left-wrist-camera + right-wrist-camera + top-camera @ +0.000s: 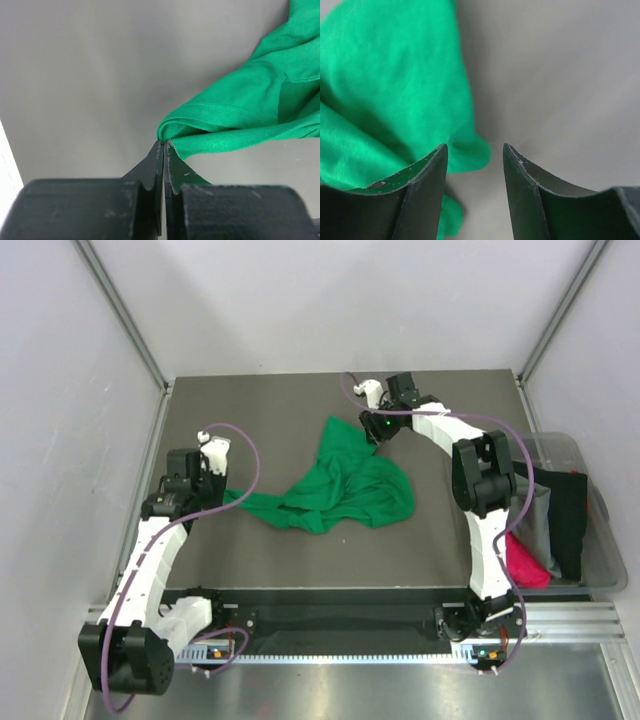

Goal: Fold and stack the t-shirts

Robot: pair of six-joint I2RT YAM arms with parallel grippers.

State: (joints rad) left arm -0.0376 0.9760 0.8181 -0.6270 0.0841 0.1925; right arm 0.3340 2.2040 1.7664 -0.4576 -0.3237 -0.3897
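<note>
One bright green t-shirt (345, 485) lies crumpled in the middle of the dark table (270, 410), with a thin corner drawn out to the left. My left gripper (222, 494) is shut on that corner. In the left wrist view its fingertips (164, 143) pinch the hemmed edge of the green t-shirt (250, 110) well above the table. My right gripper (372, 430) hovers at the shirt's far end. In the right wrist view the right gripper (475, 150) stands open, a lobe of the green t-shirt (395, 90) lies below, beside the left finger, and nothing is held.
A clear plastic bin (603, 540) stands off the table's right edge. It holds a magenta-pink t-shirt (526, 562), a black one (568, 515) and a grey one (537, 525). White walls close the table in on three sides.
</note>
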